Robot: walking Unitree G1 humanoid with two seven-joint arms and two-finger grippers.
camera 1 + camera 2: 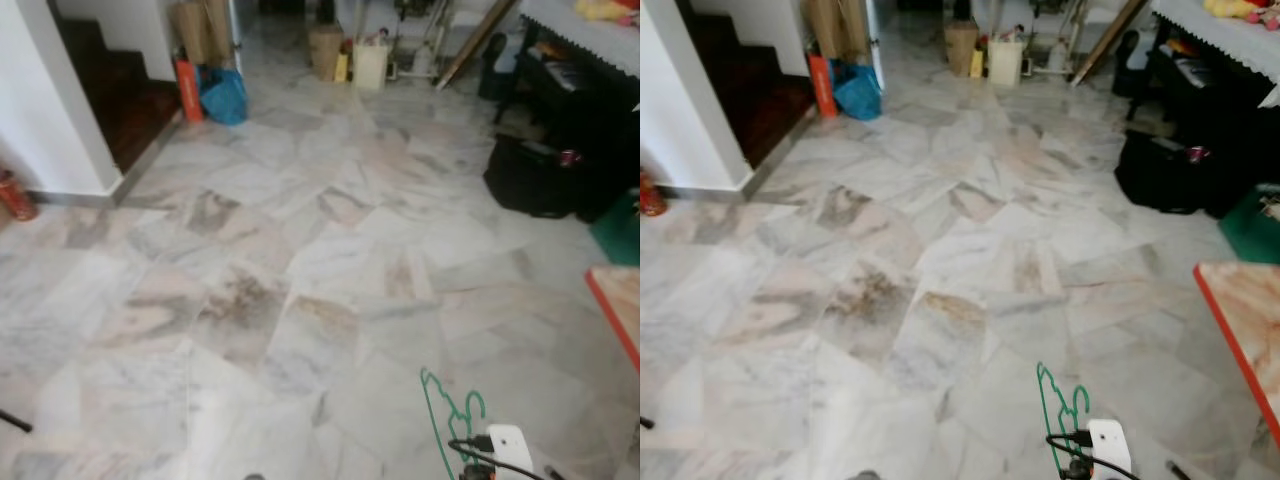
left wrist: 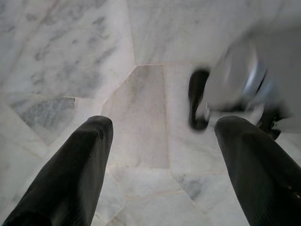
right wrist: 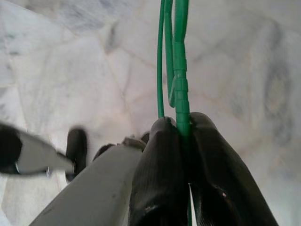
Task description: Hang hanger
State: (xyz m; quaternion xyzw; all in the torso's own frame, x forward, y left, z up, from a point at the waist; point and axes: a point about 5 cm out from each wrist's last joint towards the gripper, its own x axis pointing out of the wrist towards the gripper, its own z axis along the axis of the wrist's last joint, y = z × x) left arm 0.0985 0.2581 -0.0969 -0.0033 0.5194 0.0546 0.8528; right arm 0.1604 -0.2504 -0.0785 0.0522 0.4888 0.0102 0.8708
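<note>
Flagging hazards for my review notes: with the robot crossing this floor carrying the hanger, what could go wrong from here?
1. The right gripper pinches the thin green hanger by one narrow strand; walking jolts could let it twist or slip out.
2. The hanger hangs low ahead of the robot and could snag the red-edged table close on the right.
3. The black bag and the clutter along the far wall narrow the way ahead, and no rail is in sight yet.

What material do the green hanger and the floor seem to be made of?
Green hanger: probably plastic; moulded ridges along its thin matte bars, pinched in the right gripper.
Floor: looks like polished marble; irregular grey-veined slabs with a faint sheen.
</note>
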